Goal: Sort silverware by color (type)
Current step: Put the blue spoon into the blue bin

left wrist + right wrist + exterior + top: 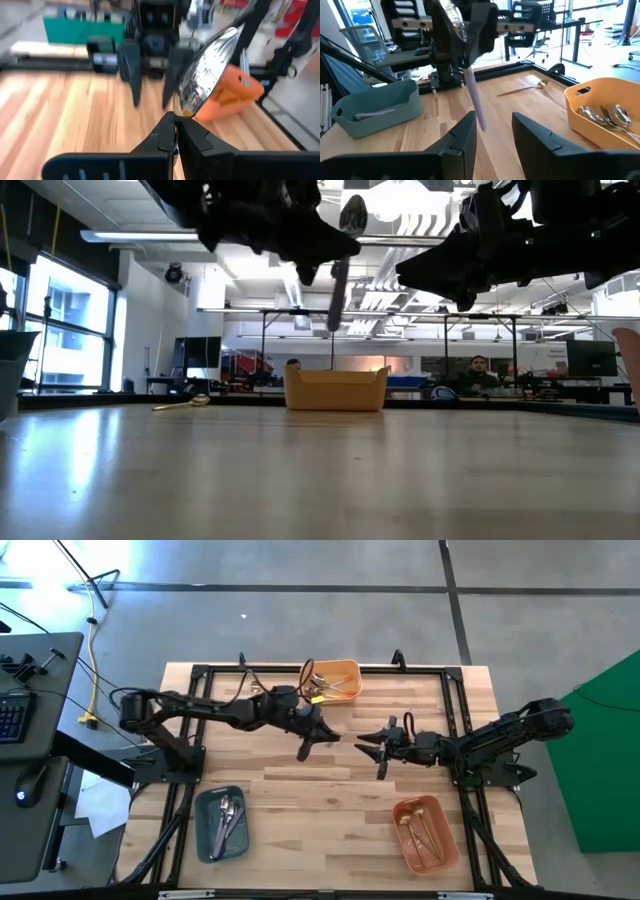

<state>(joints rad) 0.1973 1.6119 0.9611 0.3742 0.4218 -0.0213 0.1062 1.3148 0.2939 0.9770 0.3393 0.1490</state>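
Observation:
A spoon with a silver bowl (pixel 210 62) and a lavender handle (pixel 475 100) hangs upright above the table's middle, bowl up. My left gripper (pixel 322 730) is shut on it. My right gripper (pixel 366 745) faces it from the table's right, open and level, its fingers (pixel 467 135) short of the handle. More silverware lies in the yellow tray (pixel 337 680), the teal tray (pixel 222 823) and the orange-pink tray (pixel 425 832). One gold spoon (pixel 525 89) lies flat on the table beside the yellow tray. My left gripper pinches the spoon at its neck (pixel 186 112), just under the bowl, between its two fingertips (pixel 165 131). The fingers come nearly level from the table's left and lie across the spoon. The spoon stands a little tilted, its handle (pixel 338 295) hanging below the fingers, clear of the table.
The yellow tray stands at the far edge, the teal tray near left, the orange-pink tray near right. Bare wood lies between them under both grippers. A black frame (pixel 455 690) runs round the table. A person (pixel 480 370) sits in the room beyond.

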